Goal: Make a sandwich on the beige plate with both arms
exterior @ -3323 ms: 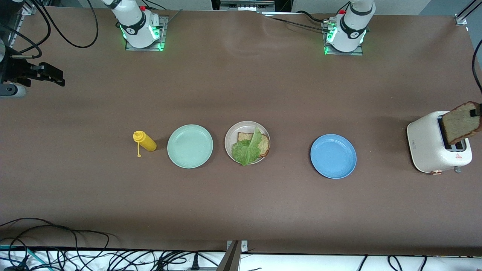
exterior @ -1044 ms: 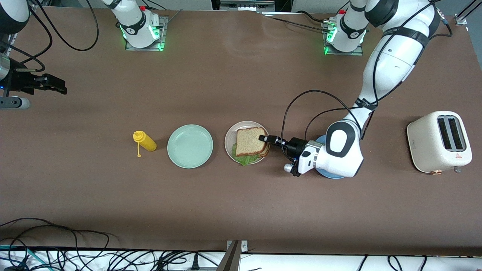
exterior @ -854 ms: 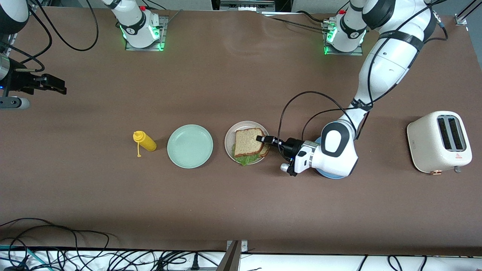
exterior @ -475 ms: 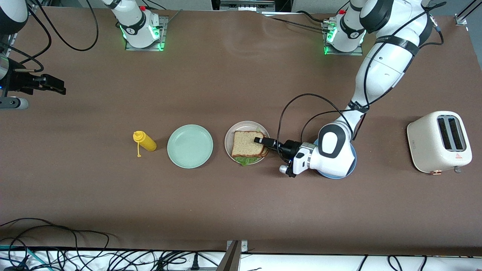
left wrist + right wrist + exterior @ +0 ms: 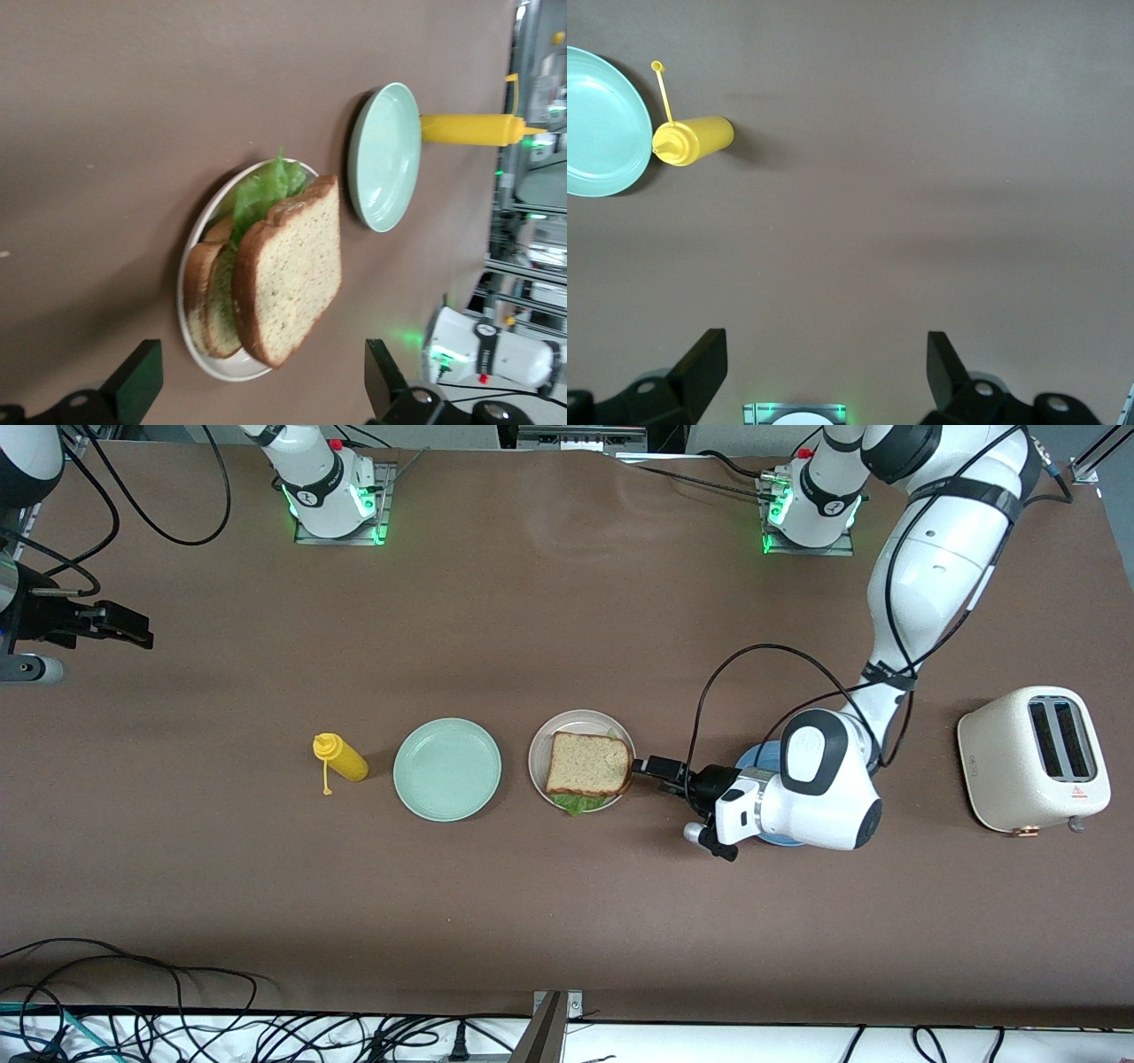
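A: What crowds the sandwich (image 5: 588, 765) on the beige plate (image 5: 538, 764)?

B: Toward the right arm's end, the mint-green plate (image 5: 446, 769) sits just beside it, with the yellow squeeze bottle (image 5: 340, 757) next along. Toward the left arm's end, the left end effector (image 5: 654, 767) hangs just beside the plate's rim, fingers apart, its wrist over the blue plate (image 5: 760, 756).

A: And open ground?

B: Bare desk (image 5: 567, 921) nearer the front camera, and more toward the bases. The toaster (image 5: 1032, 758) stands well apart. The right end effector (image 5: 120, 623) waits over the desk's edge, fingers spread.

White jointed arms (image 5: 921, 576) with black bands, looping black cables, green-lit bases (image 5: 337, 509)
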`<act>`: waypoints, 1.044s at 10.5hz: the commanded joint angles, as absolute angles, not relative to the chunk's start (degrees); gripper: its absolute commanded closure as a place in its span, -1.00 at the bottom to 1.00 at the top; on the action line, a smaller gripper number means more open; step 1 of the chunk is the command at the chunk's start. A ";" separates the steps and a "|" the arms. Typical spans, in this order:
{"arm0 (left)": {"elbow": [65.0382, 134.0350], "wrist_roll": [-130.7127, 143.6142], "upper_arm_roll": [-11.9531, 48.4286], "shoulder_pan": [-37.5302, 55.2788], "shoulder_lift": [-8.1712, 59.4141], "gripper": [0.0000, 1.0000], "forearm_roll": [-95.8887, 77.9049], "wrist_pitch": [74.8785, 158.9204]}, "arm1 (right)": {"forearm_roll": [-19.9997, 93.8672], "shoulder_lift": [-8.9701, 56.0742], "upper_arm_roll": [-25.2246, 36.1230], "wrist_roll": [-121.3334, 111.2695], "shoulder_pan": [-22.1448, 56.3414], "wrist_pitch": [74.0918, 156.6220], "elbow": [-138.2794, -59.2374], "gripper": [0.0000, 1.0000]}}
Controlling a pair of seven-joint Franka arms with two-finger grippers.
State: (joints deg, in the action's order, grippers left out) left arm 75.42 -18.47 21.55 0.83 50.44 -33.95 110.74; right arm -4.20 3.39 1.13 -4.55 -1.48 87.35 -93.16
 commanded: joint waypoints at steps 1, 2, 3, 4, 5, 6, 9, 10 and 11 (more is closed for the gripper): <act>76.73 -14.52 21.09 -1.04 45.55 -1.00 -24.74 108.73 | -4.04 3.60 0.88 -5.36 -2.02 87.36 -92.29 -1.00; 76.90 -12.59 21.09 -1.66 43.44 -1.00 -20.96 107.24 | -4.22 3.60 0.79 -5.36 -1.93 87.28 -92.29 -1.00; 76.99 -11.79 20.92 -2.10 40.81 -1.00 -18.66 105.57 | -3.78 3.17 0.79 -4.49 -1.93 87.36 -92.29 -1.00; 76.99 -9.17 20.66 -2.20 38.52 -1.00 -14.54 103.29 | -1.69 2.99 0.70 -4.22 -1.93 87.28 -92.20 -1.00; 76.99 -7.40 20.65 -2.28 35.62 -1.00 -9.11 100.75 | -0.10 2.12 0.18 -3.26 -1.59 87.28 -91.85 -1.00; 76.99 -5.82 20.57 -2.63 32.46 -1.00 -5.49 96.98 | 0.00 1.94 -0.43 -0.29 -1.32 86.41 -90.80 -1.00; 79.70 -4.66 16.72 -1.15 22.10 -1.00 1.48 92.90 | -2.10 -0.17 -6.22 1.23 -1.32 86.13 -90.53 -1.00; 81.20 -4.75 14.35 -0.62 18.67 -1.00 1.75 92.90 | -2.20 -0.18 -6.33 1.23 -1.32 86.22 -90.35 -1.00; 82.95 -5.44 9.80 2.08 14.63 -1.00 1.76 92.90 | -2.55 -0.18 -6.33 0.97 -1.23 86.48 -90.26 -1.00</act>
State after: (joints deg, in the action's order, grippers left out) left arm 77.14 -5.39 15.07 -0.96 21.98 0.07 92.36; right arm -1.50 0.01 -6.32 0.80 -1.06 87.11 -91.01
